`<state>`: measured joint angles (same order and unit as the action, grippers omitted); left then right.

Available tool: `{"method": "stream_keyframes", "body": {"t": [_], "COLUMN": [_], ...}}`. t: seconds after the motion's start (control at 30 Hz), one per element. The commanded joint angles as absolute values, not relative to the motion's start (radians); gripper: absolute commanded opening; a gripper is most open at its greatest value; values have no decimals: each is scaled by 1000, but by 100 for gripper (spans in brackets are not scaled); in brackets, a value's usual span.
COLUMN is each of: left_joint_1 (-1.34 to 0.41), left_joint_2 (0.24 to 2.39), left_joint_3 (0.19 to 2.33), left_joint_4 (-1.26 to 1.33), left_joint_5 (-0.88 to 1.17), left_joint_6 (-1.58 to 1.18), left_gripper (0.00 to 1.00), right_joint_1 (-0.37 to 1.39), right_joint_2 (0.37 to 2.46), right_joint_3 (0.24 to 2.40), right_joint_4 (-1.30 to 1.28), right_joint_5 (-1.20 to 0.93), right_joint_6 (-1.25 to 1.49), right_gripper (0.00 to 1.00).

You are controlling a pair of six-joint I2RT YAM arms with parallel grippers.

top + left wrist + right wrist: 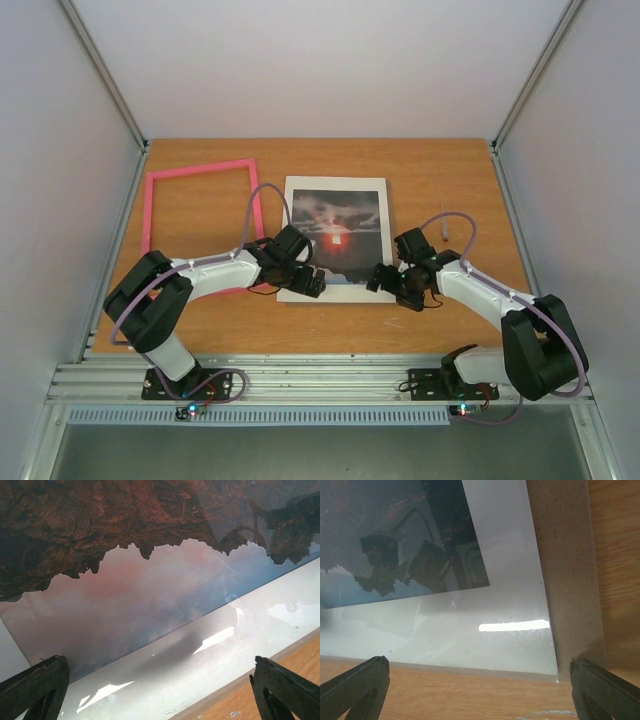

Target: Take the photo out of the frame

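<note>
Pink plastic, the frame (200, 167) is lying flat on the wooden table (440, 170) just left of the photo (337, 228), bare wood showing through its opening. The left gripper (308, 283) and right gripper (385, 280) are hovering over the photo's near edge, both gaping wide and gripping nothing.

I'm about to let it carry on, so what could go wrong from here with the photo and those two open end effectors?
1. A glossy clear sheet seems to cover the photo, flat on a pale board. The left end effector or right end effector, both open at the near edge, may pinch the whole stack or just push it.
2. The left arm crosses the pink frame at its near corner and could drag it.
</note>
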<state>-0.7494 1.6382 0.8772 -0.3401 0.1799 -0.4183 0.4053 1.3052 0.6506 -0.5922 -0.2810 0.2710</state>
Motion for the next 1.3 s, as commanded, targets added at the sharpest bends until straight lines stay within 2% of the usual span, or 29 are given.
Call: {"method": "stream_keyframes", "body": {"t": [0.0,0.3,0.57,0.93,1.27], "left_joint_1": [-748,-749,-747,-748,-750], "left_joint_2": [1665,1683,1687,1674,1589], "left_joint_3": [870,871,874,873,872], "left_joint_4": [-358,-352,-354,-350,-334], "left_joint_5": [206,220,224,221,223], "left_joint_6": [-420,-423,-420,-411,-397], "left_gripper": [99,99,99,99,99], "right_joint_1": [412,413,413,410,409], "right_joint_2": [1341,1401,1317,1206,1194], "right_joint_3": [677,664,648,656,688], "right_joint_4": [-584,-566,-495,-536,-549], "right_joint_5": [-256,-302,-363,-379,-393], "right_joint_6": [258,261,266,278,305], "right_gripper": [98,98,98,98,98]}}
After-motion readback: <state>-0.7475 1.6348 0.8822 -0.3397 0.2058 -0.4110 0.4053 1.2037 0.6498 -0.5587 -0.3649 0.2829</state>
